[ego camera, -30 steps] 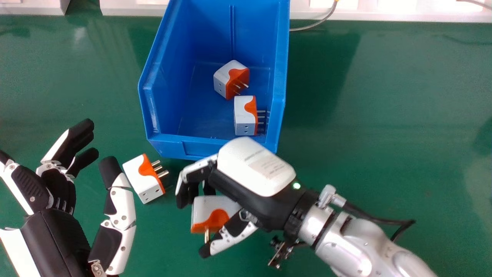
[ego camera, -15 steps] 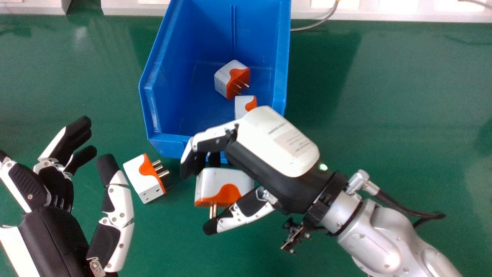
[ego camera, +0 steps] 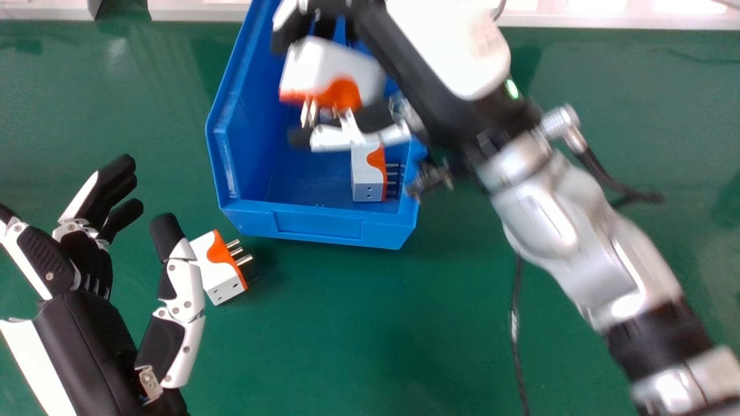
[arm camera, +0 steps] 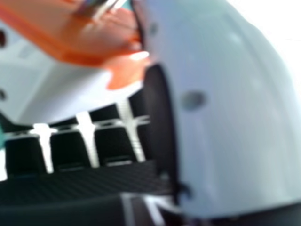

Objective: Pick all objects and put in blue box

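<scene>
- Plug adapter (ego camera: 332, 60), white and orange, hangs over the inside of the blue box (ego camera: 318, 225) in the head view, pinched between the curled fingers and thumb of the right hand (ego camera: 448, 46); how high it is above the box floor I cannot tell
- Its prongs (ego camera: 309, 112) point past the thumb, so the likeliest hitch is at release: if the thumb opens only a little, a prong may snag on it and swing the piece round as it drops
- Letting go while the arm is moving could throw the piece against a side wall; a pause over the middle would guard against that
- The bracket (ego camera: 428, 176) under the wrist shows close to the box's right wall, and lowering the arm there might bump the rim and shove the box along the worktop (ego camera: 358, 346)
- A second adapter (ego camera: 367, 173) lies in the box near the front and right wall; dropping onto it could leave one leaning on the other, probably harmless unless something bounces over the low front lip
- The left hand (ego camera: 87, 260) is spread and holds nothing, its thumb just beside or over the loose adapter (ego camera: 222, 268) outside the box; whether they touch I cannot tell, but a careless sideways move could nudge that last visible one away, making the next grasp harder
</scene>
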Robot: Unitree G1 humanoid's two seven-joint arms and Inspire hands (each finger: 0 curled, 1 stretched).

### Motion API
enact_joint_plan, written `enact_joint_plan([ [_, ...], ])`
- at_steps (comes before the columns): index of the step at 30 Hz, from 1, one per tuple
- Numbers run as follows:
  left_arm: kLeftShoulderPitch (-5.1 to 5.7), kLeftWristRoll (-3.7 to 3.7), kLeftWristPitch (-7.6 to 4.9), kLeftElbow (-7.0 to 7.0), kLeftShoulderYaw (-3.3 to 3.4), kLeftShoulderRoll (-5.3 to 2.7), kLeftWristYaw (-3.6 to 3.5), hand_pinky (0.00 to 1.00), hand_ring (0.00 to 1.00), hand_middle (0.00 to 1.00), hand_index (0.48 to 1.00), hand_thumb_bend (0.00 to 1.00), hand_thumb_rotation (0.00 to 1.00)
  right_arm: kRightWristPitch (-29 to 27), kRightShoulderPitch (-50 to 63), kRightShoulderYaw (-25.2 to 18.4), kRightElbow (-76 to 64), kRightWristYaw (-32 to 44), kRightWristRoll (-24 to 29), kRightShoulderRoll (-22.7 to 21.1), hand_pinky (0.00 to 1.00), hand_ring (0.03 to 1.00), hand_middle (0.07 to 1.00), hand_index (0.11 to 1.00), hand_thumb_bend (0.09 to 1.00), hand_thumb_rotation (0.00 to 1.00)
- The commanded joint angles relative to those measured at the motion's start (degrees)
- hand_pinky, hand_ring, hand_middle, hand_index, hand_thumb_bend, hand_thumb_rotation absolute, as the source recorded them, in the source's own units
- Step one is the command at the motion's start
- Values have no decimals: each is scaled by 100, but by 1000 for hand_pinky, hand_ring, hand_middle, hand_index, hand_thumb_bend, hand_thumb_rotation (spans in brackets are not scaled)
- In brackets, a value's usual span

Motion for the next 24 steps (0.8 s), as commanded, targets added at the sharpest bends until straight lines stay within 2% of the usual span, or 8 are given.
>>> enact_joint_plan([
  [1, -55, -9, -37, -55, -46, -380, -2, 707, 756, 747, 745, 240, 0, 11, -962, 102, 1269, -509, -55, 249, 320, 405, 491, 528, 495, 0],
  [7, -99, 175, -24, -19, 41, -404, 95, 685, 741, 739, 741, 244, 0, 327, -2311, 464, 3771, -1009, -127, 716, 327, 418, 502, 526, 496, 0],
  [14, -123, 118, -92, 9, 45, -390, 62, 682, 740, 737, 741, 245, 0, 1133, -2721, 1331, 4647, -1085, -718, 891, 318, 452, 533, 524, 495, 0],
  [16, -131, 66, -143, 29, 28, -385, 49, 679, 743, 736, 739, 240, 0, 1483, -2769, 1574, 4734, -870, -891, 895, 460, 618, 710, 659, 746, 18],
  [17, -137, 60, -162, 38, 30, -382, 49, 679, 745, 736, 738, 237, 0, 1595, -2788, 1639, 4758, -755, -911, 899, 545, 756, 847, 757, 870, 75],
  [18, -137, 62, -178, 47, 35, -376, 51, 678, 745, 736, 738, 235, 0, 1710, -2813, 1698, 4775, -606, -933, 904, 600, 844, 922, 819, 931, 109],
  [20, -132, 63, -187, 54, 50, -373, 52, 676, 744, 736, 738, 236, 0, 1867, -2842, 1778, 4783, -430, -945, 914, 745, 960, 980, 941, 983, 202],
  [24, -125, 27, -209, 66, 51, -363, 29, 683, 747, 738, 739, 236, 0, 1991, -2835, 1922, 4762, -456, -982, 911, 933, 998, 999, 996, 1000, 316],
])
